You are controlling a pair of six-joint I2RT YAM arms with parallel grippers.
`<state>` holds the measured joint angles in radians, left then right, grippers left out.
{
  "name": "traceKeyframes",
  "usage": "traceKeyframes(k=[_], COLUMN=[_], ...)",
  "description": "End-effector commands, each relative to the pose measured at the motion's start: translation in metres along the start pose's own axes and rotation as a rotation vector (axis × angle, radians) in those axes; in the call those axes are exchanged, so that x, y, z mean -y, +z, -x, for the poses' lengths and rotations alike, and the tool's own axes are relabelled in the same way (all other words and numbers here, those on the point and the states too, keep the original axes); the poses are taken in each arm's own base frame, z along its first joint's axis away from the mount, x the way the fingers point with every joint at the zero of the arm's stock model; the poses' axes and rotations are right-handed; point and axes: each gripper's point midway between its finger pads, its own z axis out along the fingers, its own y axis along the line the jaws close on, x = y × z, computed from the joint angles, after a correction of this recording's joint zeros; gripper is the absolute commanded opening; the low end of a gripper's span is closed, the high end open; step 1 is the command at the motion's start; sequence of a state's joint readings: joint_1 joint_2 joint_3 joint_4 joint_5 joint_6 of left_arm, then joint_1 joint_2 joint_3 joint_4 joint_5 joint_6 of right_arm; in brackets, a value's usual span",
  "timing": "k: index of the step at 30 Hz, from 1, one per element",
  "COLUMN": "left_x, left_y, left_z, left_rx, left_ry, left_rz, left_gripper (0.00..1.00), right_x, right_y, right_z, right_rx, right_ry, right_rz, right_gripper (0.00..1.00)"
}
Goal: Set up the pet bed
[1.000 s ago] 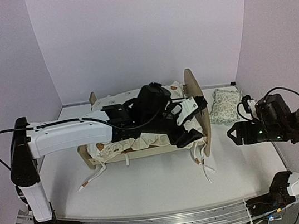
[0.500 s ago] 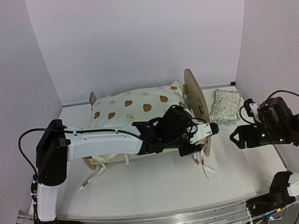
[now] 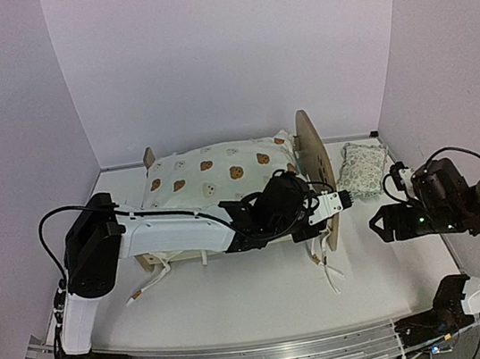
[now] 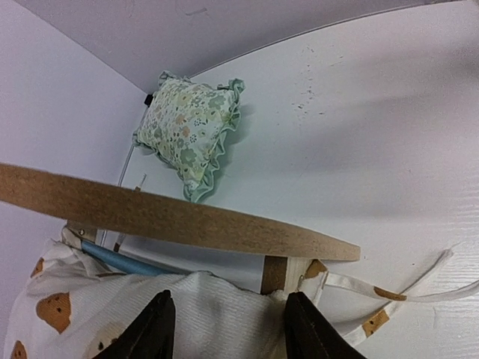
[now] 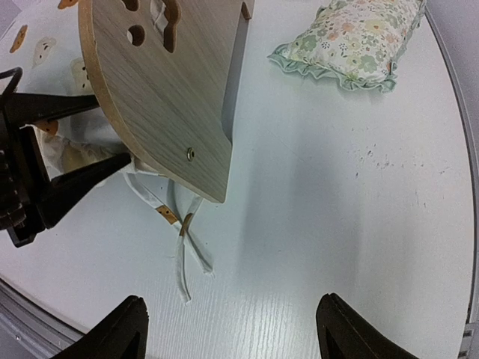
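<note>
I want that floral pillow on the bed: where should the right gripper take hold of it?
Probably pinch the pillow by its ruffled near edge, coming down from above on the right gripper's side; it lies flat, apart from the headboard.

Most of the mattress (image 4: 120, 260) is hiding under the quilt (image 3: 212, 176), just a blue sliver peeking out in the left wrist view. The left gripper (image 4: 228, 299) fingers are running off the bottom edge; grip on quilt unclear. Same cropping is hitting the right gripper (image 5: 232, 299). Top edge is cutting the headboard (image 5: 161, 97) cutout and the pillow (image 5: 352, 37).
</note>
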<state>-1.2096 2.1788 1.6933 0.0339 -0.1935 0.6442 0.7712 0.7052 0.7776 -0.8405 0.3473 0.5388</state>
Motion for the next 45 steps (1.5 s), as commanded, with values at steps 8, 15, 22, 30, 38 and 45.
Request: traceKeyframes(k=[8,15,22,30,38,45], left_x=[0.010,0.003,-0.009,-0.040,-0.058,-0.061], left_y=[-0.019,-0.018,-0.023,-0.045,-0.069,-0.085], left_z=[0.013,0.012,0.022,0.039,0.051,0.057], left_rx=[0.044,0.038,0.057,0.097,0.143,0.185], left_ry=[0.033,0.032,0.012,-0.050,-0.130,-0.189], left_rz=[-0.009,0.033,0.070,0.159,0.189,0.172], left_gripper=[0.64,0.48,0.04,0.00,0.00,0.00], right_x=[0.002,0.002,0.002,-0.015,-0.050,-0.084], right_y=[0.008,0.007,0.006,0.009,0.027,0.038], right_z=[-0.005,-0.004,-0.005,-0.008,-0.029,-0.021], right_rx=[-0.029,-0.025,-0.025,-0.054,-0.178,-0.145], right_ry=[-0.023,-0.018,-0.019,-0.032,0.022,0.049], right_rz=[-0.032,-0.026,-0.023,0.064,0.220,0.382], right_gripper=[0.78,0.77,0.76,0.73,0.57,0.55])
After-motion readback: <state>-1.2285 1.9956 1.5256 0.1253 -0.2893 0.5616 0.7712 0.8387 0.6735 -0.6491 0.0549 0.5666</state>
